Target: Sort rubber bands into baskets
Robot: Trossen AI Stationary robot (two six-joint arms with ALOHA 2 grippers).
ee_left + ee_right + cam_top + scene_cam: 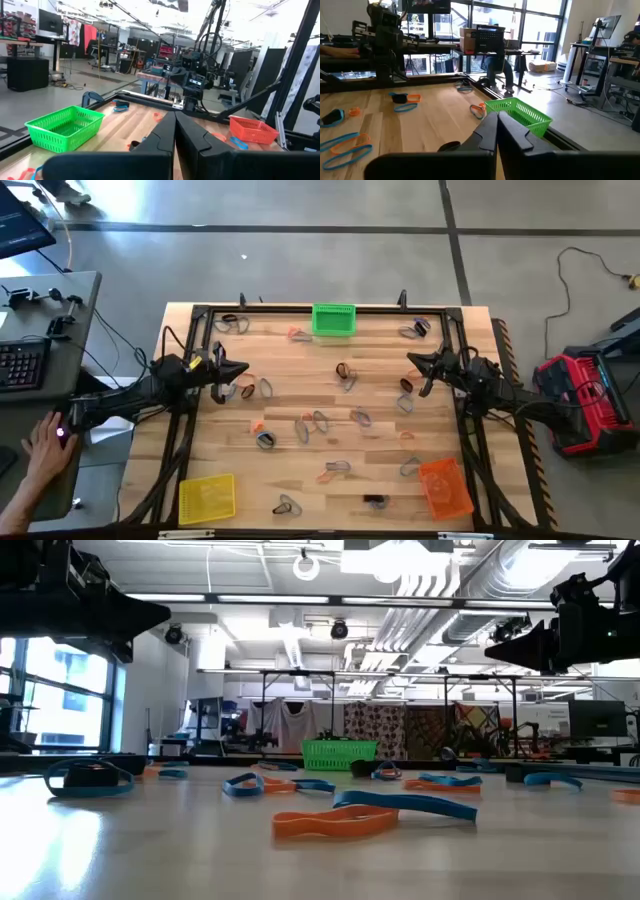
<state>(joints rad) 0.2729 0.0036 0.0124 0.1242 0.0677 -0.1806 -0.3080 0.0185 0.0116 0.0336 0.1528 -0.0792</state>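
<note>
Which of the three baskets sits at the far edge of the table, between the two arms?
The green basket; the yellow basket and orange basket sit at the near corners.

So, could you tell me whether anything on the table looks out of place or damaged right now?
Nothing looks damaged. The orange basket sits askew near one corner, while the green basket and yellow basket lie squarer. Rubber bands are scattered loose across the table, none visibly in a basket.

Rubber bands are littering the tabletop centre; baskets are sitting clear at twelve, five and seven o'clock.
</note>
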